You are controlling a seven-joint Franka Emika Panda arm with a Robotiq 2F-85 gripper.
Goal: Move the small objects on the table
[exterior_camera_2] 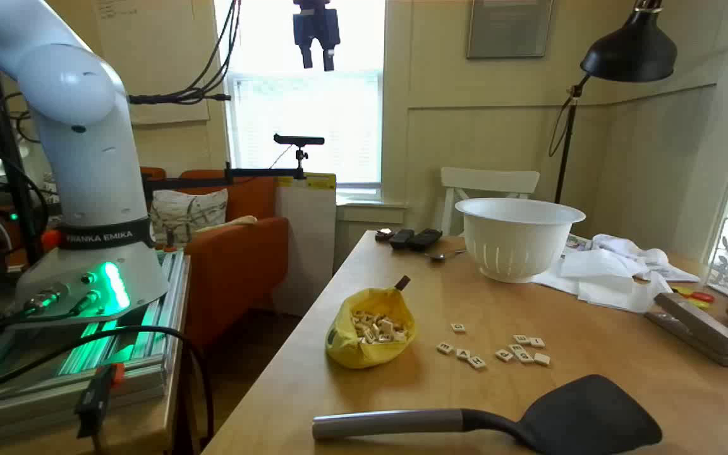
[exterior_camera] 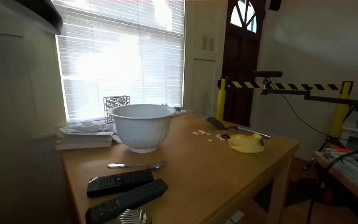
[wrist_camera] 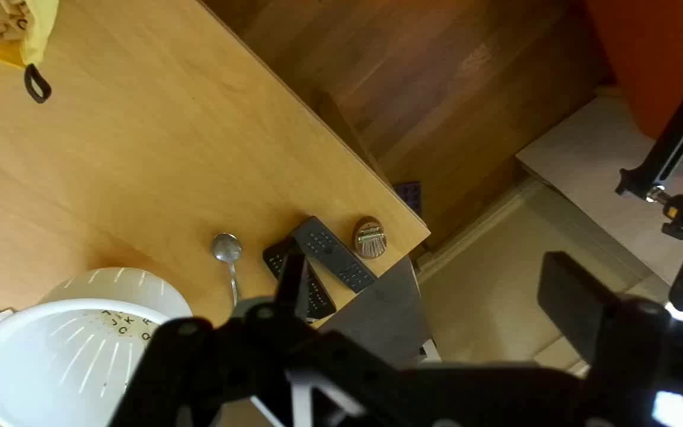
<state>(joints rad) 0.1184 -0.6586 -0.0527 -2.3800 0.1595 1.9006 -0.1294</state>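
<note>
The gripper [exterior_camera_2: 318, 63] hangs high, its 2 jaws wide apart and empty, perhaps to approach freely; the loose tiles [exterior_camera_2: 503, 355] lie spread on the surface [exterior_camera_2: 433, 297] beside the yellow bag [exterior_camera_2: 367, 356], maybe for easier picking.

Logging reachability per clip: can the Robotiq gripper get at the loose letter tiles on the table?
Probably yes: the open Robotiq gripper hangs high, and nothing stands over the loose letter tiles.

You see, in an exterior view: spatula [exterior_camera_2: 490, 421] lying flat | beige stapler [exterior_camera_2: 700, 328] beside white paper [exterior_camera_2: 610, 287] | white chair [exterior_camera_2: 489, 179] left of black lamp [exterior_camera_2: 630, 49] | in the wrist view: metal spoon [wrist_camera: 227, 252] near two black remotes [wrist_camera: 334, 254]
</note>
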